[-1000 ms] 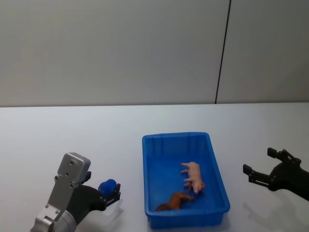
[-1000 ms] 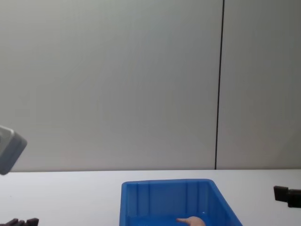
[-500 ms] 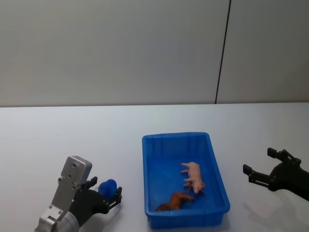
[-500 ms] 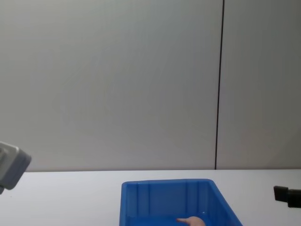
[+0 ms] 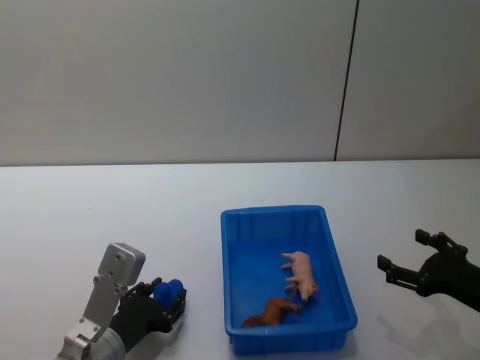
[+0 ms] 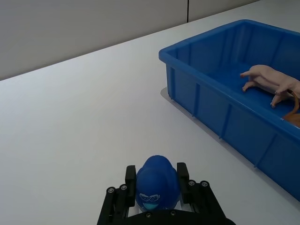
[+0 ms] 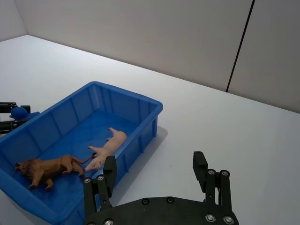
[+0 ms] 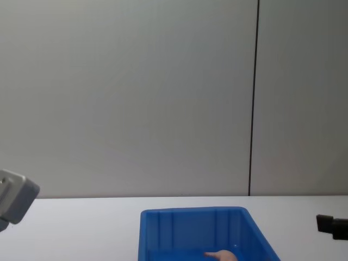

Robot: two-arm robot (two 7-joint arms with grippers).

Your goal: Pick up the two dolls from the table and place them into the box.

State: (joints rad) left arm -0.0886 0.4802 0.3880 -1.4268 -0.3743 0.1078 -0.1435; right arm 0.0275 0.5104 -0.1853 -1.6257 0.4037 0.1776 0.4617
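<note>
Both dolls lay inside the blue box (image 5: 289, 341) on the white counter (image 5: 150, 217): the pink doll (image 5: 301, 273) mid-bin, the brown doll (image 5: 271, 311) nearer the front wall. The left pincer (image 6: 156, 187) was clamped on a small blue toy (image 6: 157, 182) left of the box. The right pincer (image 7: 154, 178) hovered spread wide and empty on the box's right.

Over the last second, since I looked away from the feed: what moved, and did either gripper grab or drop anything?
The left gripper sank lower, closing its fingers on the small blue toy. It grabbed the toy, and nothing was let go. The right gripper stayed open beside the blue bin, and the pink pig and brown lion lay unmoved inside it.
</note>
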